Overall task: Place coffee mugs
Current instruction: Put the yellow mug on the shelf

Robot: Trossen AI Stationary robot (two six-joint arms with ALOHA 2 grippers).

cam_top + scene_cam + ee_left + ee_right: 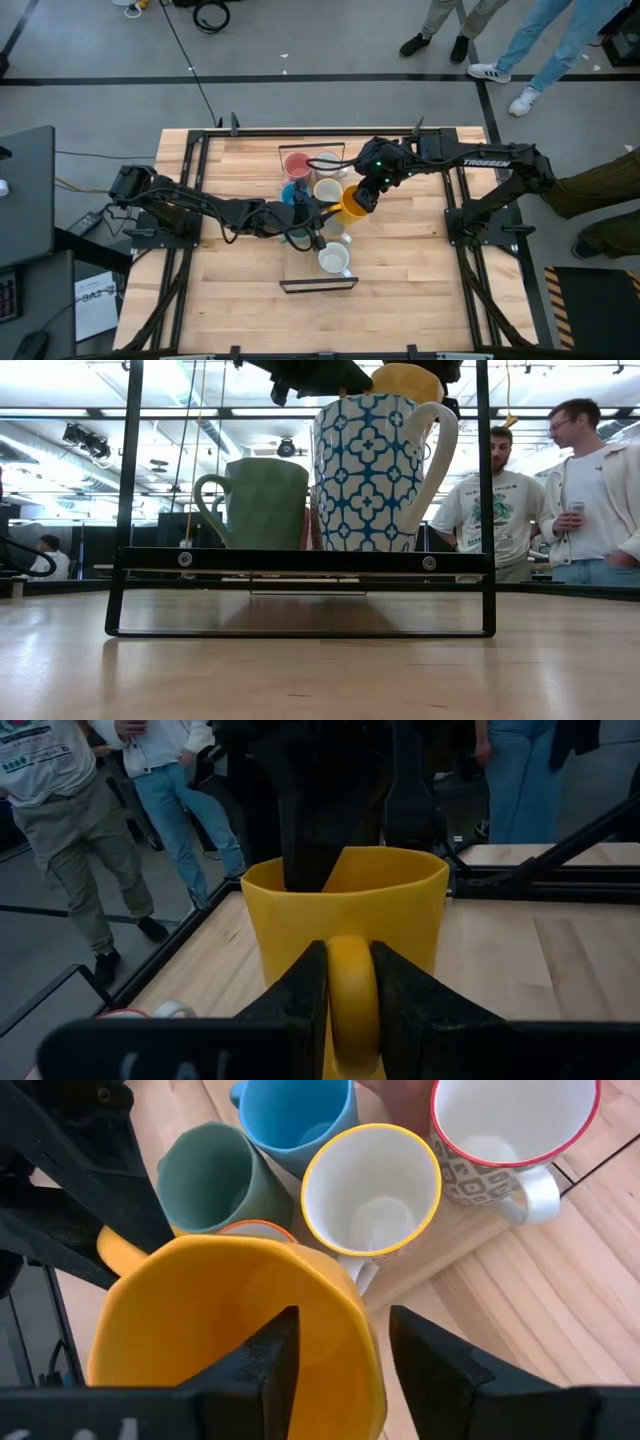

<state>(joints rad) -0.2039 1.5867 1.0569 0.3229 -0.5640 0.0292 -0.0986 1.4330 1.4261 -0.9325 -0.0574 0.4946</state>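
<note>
The left arm is extended from the table's left side toward the centre, and the left gripper (350,1010) is seen clamped on the handle of the orange mug (352,203), which is held raised above the other mugs. Below and beside it, the teal green mug (205,1180), the blue mug (292,1115), a white mug with a yellow rim (372,1188) and a patterned mug with a red rim (512,1140) are grouped close together inside the black frame (300,560). A pink mug (297,166) stands at the far end of the group and a white mug (334,260) at the near end. The right gripper (340,1355) is positioned at the orange mug's rim, its jaws apart, one inside the wall and one outside.
</note>
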